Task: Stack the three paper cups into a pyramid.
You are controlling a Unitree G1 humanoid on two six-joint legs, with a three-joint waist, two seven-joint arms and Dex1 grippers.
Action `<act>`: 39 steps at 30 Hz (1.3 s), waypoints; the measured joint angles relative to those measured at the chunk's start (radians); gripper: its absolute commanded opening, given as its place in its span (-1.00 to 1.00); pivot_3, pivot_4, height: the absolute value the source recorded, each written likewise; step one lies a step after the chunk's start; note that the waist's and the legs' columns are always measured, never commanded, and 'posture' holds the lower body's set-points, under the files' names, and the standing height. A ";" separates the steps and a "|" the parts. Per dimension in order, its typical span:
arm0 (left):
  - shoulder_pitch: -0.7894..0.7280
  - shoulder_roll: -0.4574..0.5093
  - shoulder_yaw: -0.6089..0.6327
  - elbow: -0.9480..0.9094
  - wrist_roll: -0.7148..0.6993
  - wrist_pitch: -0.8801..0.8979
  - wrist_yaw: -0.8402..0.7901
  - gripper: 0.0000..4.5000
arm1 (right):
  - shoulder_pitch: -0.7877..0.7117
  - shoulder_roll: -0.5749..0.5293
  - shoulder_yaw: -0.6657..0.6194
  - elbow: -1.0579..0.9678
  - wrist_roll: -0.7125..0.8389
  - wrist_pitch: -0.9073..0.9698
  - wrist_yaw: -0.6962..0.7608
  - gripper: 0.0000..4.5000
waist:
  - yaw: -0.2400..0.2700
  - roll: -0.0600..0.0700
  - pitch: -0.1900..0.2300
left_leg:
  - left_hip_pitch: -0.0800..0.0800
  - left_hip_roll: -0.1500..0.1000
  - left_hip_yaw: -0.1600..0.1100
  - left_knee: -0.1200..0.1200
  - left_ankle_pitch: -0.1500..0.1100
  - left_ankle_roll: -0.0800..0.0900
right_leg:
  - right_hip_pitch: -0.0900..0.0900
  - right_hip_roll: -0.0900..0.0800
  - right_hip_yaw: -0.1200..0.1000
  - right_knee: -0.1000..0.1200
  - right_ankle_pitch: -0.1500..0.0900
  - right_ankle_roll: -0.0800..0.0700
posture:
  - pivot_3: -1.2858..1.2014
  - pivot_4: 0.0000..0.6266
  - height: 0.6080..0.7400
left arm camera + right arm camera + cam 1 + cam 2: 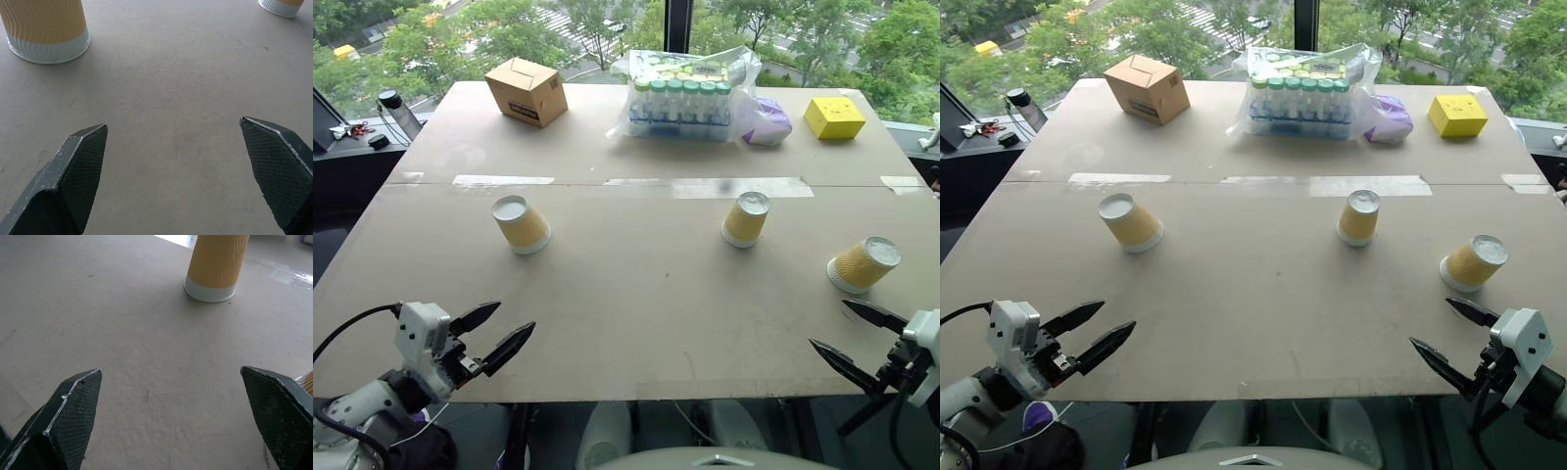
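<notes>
Nearest the tabletop's [636, 323] front edge, the left claw [495, 333] and right claw [859, 340] both hang with fingers spread wide, holding nothing. Beyond them the three paper cups stand upside down, well apart: left cup [520, 223], middle cup [745, 218], right cup [864, 264]. No stacking is done; the whole pyramid remains to build.

Both head views look down over the table [636, 323]; each wrist view skims close above it.
</notes>
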 measured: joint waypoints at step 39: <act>-0.699 0.144 -0.160 0.403 0.143 0.094 0.169 0.98 | -0.239 -0.013 0.322 -0.150 0.166 -0.030 0.069 1.00 | 0.015 -0.003 -0.001 | -0.001 -0.001 -0.004 0.001 0.001 -0.001 | 0.001 0.000 -0.005 0.002 0.000 0.001 | 0.03 -0.52 1.00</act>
